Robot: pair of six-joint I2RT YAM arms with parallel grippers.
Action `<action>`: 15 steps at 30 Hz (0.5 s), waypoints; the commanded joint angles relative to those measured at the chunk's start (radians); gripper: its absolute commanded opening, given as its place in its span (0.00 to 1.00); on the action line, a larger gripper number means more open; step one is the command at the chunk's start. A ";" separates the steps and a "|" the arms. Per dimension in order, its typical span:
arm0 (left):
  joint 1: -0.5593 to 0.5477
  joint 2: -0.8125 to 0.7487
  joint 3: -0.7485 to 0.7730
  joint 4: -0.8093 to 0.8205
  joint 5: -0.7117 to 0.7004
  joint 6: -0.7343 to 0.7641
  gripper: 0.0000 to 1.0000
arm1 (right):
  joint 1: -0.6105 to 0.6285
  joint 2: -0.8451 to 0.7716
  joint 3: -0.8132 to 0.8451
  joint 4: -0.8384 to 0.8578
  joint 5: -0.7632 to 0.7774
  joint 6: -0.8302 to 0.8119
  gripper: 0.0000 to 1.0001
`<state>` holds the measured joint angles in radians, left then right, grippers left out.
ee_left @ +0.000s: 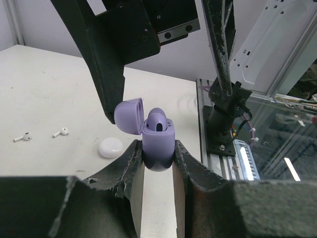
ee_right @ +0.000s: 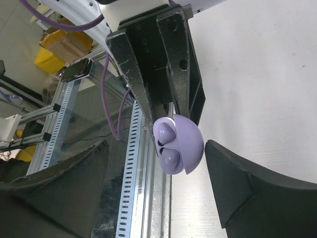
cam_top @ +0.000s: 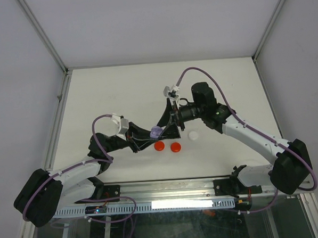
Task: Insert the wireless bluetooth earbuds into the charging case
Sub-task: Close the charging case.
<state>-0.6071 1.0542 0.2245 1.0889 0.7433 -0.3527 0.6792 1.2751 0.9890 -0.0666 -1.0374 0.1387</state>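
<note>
The lilac charging case [ee_left: 158,143] is up off the table, pinched by its lower half between the two fingers of the left gripper [ee_left: 157,148], which are clamped tight on its sides. Its lid [ee_left: 130,115] is hinged back to the left of those fingers. A lilac earbud [ee_left: 157,120] stands in the open top, its rounded head rising above the rim. Looking from the right wrist, I see two rounded lilac shapes inside the opening, but I can't tell whether both are buds fully seated.

The right gripper [ee_right: 156,142] faces the case from the opposite side with its jaws spread wide and nothing in them. It has one finger on each side of the case, and the one nearest the open lid is close beside it with a gap showing.

Down on the table [cam_top: 120,89], just left of the left gripper's fingers in its own view, lies a white round disc [ee_left: 111,148]. Farther out that way is a white earbud [ee_left: 60,132], and beyond it a second white earbud [ee_left: 22,137], the two apart from each other and both lying flat. From overhead, a red disc [cam_top: 159,146] and another red disc [cam_top: 176,147] lie side by side on the table, close to where the two grippers' fingertips meet and on the side toward the arm bases.
</note>
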 commanded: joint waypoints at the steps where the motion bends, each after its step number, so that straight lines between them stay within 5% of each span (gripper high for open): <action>1: 0.006 0.004 0.013 0.062 0.006 -0.015 0.00 | -0.001 -0.005 0.015 0.047 -0.090 0.021 0.80; 15: 0.006 0.019 -0.006 -0.029 -0.121 -0.033 0.00 | -0.001 -0.047 0.027 -0.073 -0.073 -0.088 0.75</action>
<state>-0.6079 1.0668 0.2241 1.0721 0.7235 -0.3641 0.6697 1.2747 0.9890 -0.0948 -1.0729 0.0856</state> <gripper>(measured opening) 0.251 0.758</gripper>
